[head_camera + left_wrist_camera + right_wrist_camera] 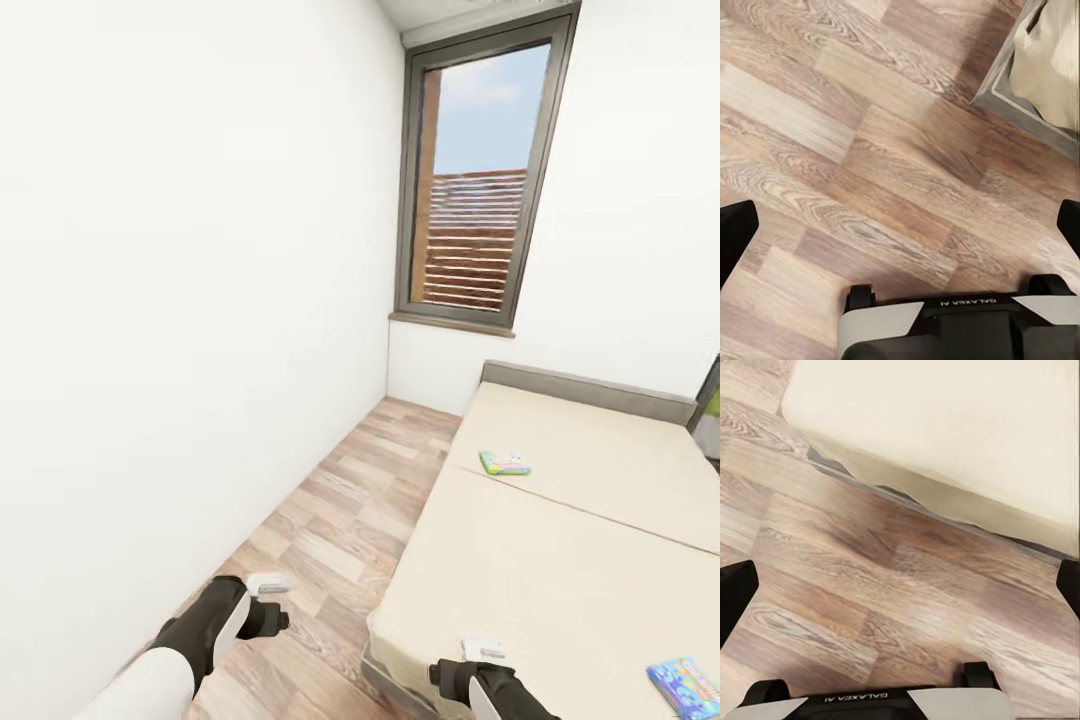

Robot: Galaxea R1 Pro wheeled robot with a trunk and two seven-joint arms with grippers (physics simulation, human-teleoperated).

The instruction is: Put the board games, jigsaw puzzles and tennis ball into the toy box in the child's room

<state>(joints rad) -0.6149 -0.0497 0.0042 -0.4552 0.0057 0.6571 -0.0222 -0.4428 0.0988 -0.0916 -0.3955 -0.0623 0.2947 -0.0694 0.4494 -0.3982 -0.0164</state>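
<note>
Two board games lie on the bed [560, 560], a bare beige mattress on a grey frame. One, green-edged [504, 462], is mid-mattress; a blue one [685, 687] is near the front right. My left gripper [268, 598] hangs over the wood floor beside the bed; in its wrist view it [900, 232] is open and holds nothing, and the bed corner [1050, 67] is close. My right gripper [482, 655] is at the mattress's front corner, and its wrist view shows it [900, 589] open and empty over the floor by the bed edge [945, 435]. The table, toy box, jigsaw puzzles and tennis ball are out of view.
A white wall [180, 300] runs close along my left. Between it and the bed, a narrow strip of plank floor [350, 500] leads to a dark-framed window [480, 180] in the far wall. A low headboard [590, 388] closes the bed's far end.
</note>
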